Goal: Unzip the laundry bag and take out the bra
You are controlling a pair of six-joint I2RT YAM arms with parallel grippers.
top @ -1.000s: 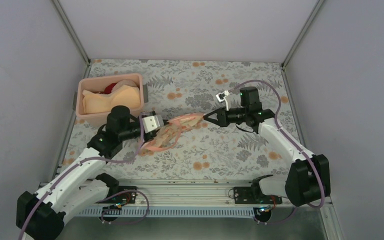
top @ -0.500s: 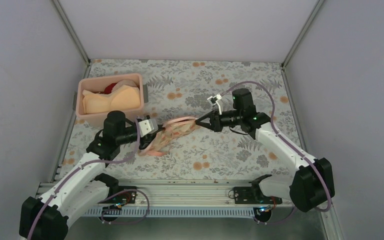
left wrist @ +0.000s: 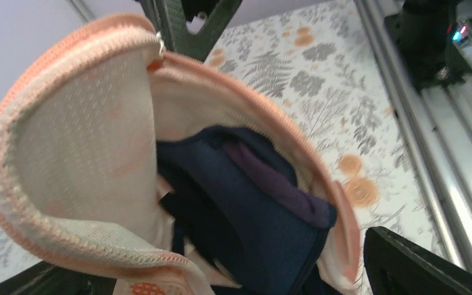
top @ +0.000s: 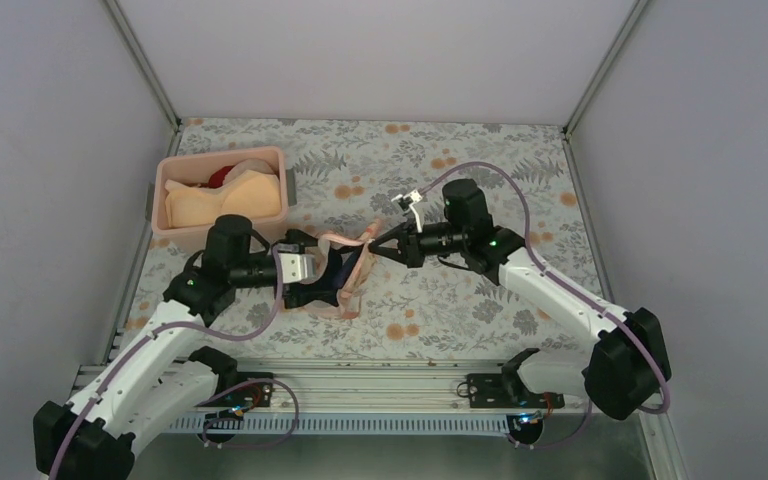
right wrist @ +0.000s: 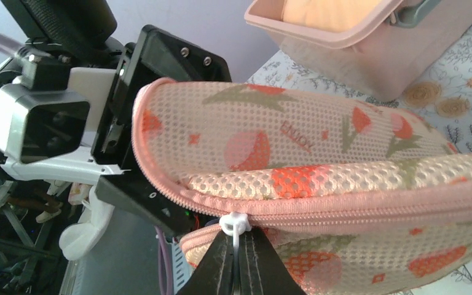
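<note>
my left tool (top: pixel 309 270) has its two fingers set wide apart with the laundry bag (top: pixel 356 272) between them, so it is not gripping the bag but letting go of its left end. the bag is up off the bench (top: pixel 440 300), near the middle and a little left, just near of the pink bin (top: pixel 222 155). from the left wrist i look straight into the bag's mouth: the mesh flap stands open on the left and the bra (left wrist: pixel 252 215), dark navy, is inside the bag, one cup and a strap showing. it is not out yet.

my right tool (top: pixel 378 248) is closed tight on the white zip pull (right wrist: pixel 235 223), pinching it between the fingertips at the bag's right side. in the right wrist view the zip is parted to the left of the pull and runs shut along the pink edging to the right of it.

the bin sits at the far left of the bench with a peach bra (top: pixel 225 200) in it and a red garment (top: pixel 222 177) behind that. the two tools face each other across the bag.
</note>
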